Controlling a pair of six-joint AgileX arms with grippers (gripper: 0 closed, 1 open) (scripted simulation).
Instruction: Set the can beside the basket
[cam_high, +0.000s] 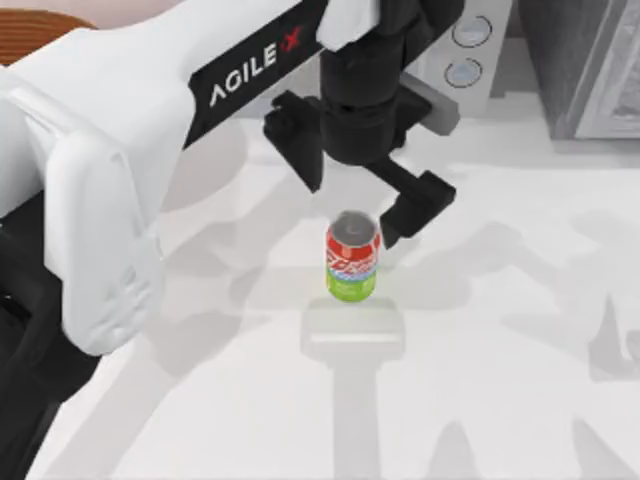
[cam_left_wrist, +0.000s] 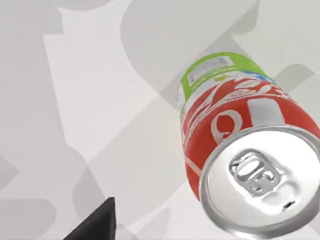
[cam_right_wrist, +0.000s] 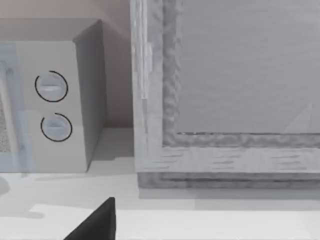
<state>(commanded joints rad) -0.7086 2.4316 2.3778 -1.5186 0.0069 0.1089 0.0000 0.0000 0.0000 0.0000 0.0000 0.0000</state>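
Can (cam_high: 353, 257): one small drink can, standing upright on the white table (cam_high: 480, 330), near the middle of the top view. Silver top with pull tab, red upper band with white lettering, pale strip, green lower part. In the left wrist view the can (cam_left_wrist: 240, 160) is seen from above and close by, lid nearest the camera, green part farthest off; a printed label panel is seen on the green part.

Left gripper (cam_high: 365, 200): black, two-fingered, pointed down at the table, carried by the white arm marked AGILEX (cam_high: 255, 65). The fingers are spread wide apart and nothing is held between them. One finger (cam_high: 420, 205) is placed just beside the can's upper rim; contact cannot be told. The other finger (cam_high: 295, 135) is well apart from the can. The can is placed just below and in front of the gripper, nearer the one finger than the other, not between the pads. A dark fingertip (cam_left_wrist: 97, 225) is seen at the edge of the left wrist view, apart from the can.

Basket (cam_high: 35, 30): a brown ribbed part is seen at the far left corner of the top view, behind the left arm, well apart from gripper and can.

Right arm: a dark fingertip (cam_right_wrist: 97, 222) is seen in the right wrist view; whether that gripper is open cannot be told. Facing it: a grey box with two round dials (cam_right_wrist: 52, 107) and a grey framed panel (cam_right_wrist: 225, 100).
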